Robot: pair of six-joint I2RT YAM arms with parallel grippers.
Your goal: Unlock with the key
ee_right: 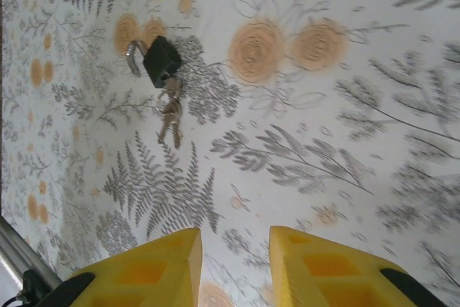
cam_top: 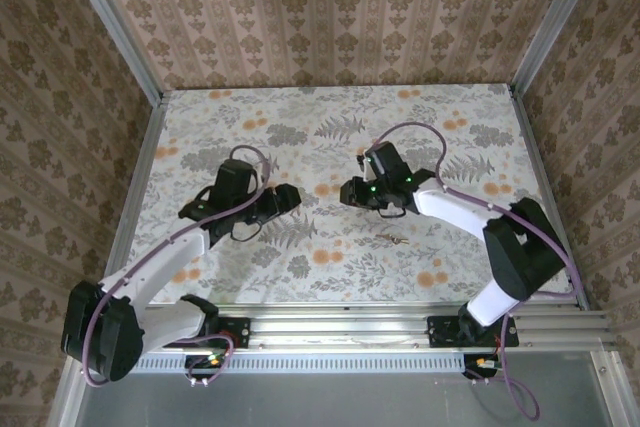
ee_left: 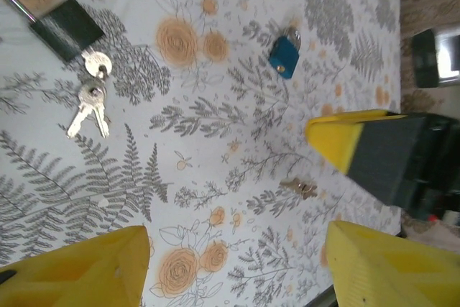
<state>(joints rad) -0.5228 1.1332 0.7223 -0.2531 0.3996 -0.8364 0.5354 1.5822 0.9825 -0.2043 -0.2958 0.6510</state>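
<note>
A small black padlock (ee_left: 65, 28) with a silver shackle lies on the floral tablecloth. A key (ee_left: 97, 64) sits at its base, and two more keys (ee_left: 90, 109) hang from its ring. The right wrist view has the same black padlock (ee_right: 159, 59) and keys (ee_right: 171, 116) at the upper left, well ahead of the fingers. A small blue padlock (ee_left: 285, 54) lies apart, and a tiny brass key bunch (ee_left: 300, 188) (cam_top: 390, 239) lies nearer the front. My left gripper (ee_left: 237, 242) (cam_top: 285, 197) is open and holds nothing. My right gripper (ee_right: 235, 239) (cam_top: 350, 192) is open with a narrower gap, over bare cloth.
The two grippers face each other near the table's middle, and the right one's yellow finger (ee_left: 338, 138) is close by in the left wrist view. Metal posts and patterned walls (cam_top: 330, 7) enclose the table. A rail (cam_top: 400, 322) runs along the near edge.
</note>
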